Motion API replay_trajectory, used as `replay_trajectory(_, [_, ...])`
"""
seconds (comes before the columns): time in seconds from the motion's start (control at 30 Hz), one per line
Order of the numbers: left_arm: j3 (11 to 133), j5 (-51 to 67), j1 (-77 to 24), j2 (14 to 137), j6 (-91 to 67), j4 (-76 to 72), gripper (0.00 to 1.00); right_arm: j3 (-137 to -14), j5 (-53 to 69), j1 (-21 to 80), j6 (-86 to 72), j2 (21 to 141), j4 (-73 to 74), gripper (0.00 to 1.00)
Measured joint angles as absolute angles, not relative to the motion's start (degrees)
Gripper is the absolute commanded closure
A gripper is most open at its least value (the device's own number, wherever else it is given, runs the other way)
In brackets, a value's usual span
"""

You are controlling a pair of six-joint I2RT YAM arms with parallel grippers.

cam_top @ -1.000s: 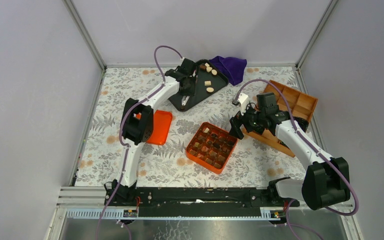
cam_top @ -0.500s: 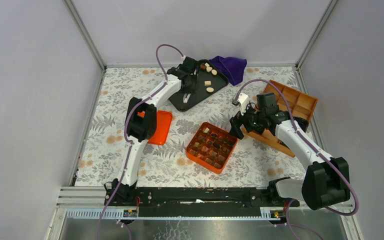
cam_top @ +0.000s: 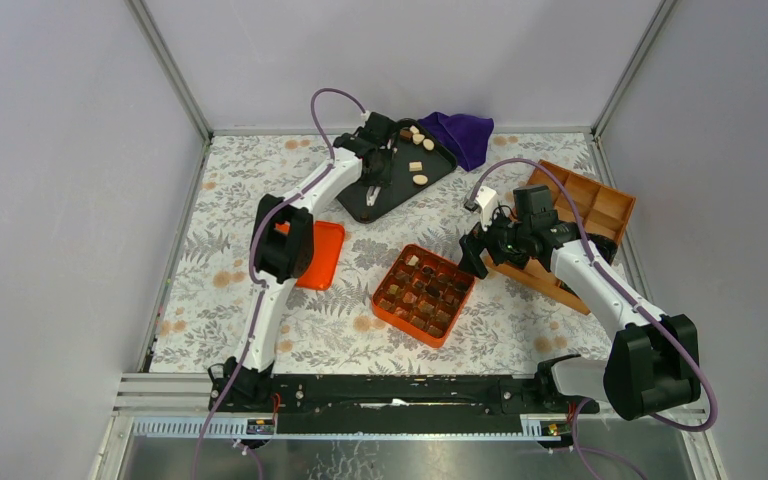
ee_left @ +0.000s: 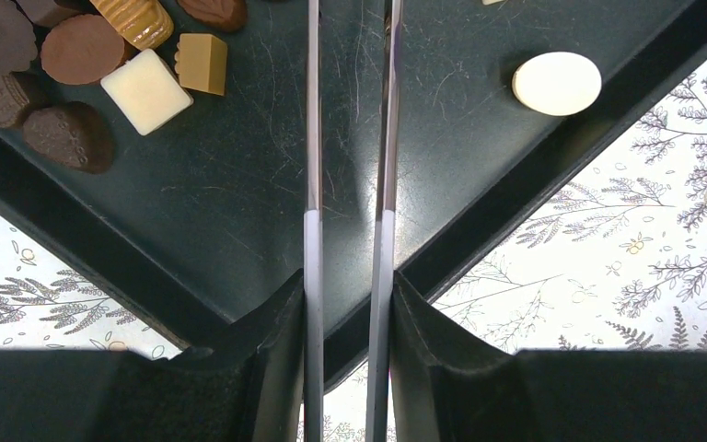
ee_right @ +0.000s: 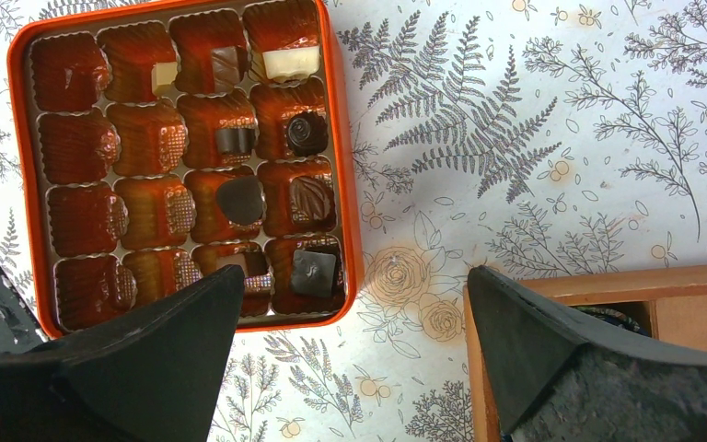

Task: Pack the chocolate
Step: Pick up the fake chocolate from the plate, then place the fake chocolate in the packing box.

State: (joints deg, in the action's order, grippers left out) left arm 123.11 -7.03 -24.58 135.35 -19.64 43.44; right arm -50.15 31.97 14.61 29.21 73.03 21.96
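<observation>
**Loose chocolate on the black tray, box only part filled**

The chocolate point(ee_left: 146, 90) lies loose on a black tray point(ee_left: 239, 212) near the far edge of the desk. A cluster of dark, mid-brown and cream pieces sits together, and a single cream oval point(ee_left: 557, 83) lies apart by the tray's rim. More pieces already sit in the cells of the orange box point(ee_right: 346, 184) at the middle of the desk. Those cells are mostly in two columns, and the other cells look empty.

The left gripper point(ee_left: 351, 28) hangs over the bare floor of the tray, between the cluster and the oval. It holds a pair of metal tongs, whose long thin arms are a narrow gap apart with nothing between them. To take a piece cleanly, it should probably pick one at the cluster's edge, such as the cream square. The tongs should straddle its flat sides so the neighbours are not nudged.

The right gripper point(ee_right: 350, 341) hovers with its jaws wide and empty over the desk, between the orange box and a wooden box point(ee_right: 626, 279) near the right edge. It may crowd the route to the box. An orange lid point(cam_top: 322, 255) lies towards the left, and a purple cloth point(cam_top: 460, 135) is beside the tray at the far edge.
</observation>
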Motion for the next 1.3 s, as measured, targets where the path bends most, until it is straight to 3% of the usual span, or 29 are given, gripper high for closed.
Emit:
replay_trajectory(0.23, [115.11, -4.84, -24.58, 127.35, -19.64, 41.67, 1.0, -50.15, 31.92, 14.61, 29.36, 73.03, 21.98, 0.0])
replay_trajectory(0.87, [51.33, 22.11, -24.32, 62.22, -24.47, 24.32, 1.0, -49.84, 35.2, 14.15, 29.76, 70.04, 21.96, 0.0])
replay_trajectory(1.07, [36.03, 28.71, -25.17, 38.54, -32.91, 21.67, 1.0, -49.84, 35.44, 13.13, 29.93, 70.0, 21.98, 0.0])
replay_trajectory(1.3, [25.1, 30.7, -28.75, 21.21, -43.81, 22.09, 1.0, -49.84, 35.55, 12.67, 29.95, 70.0, 21.98, 0.0])
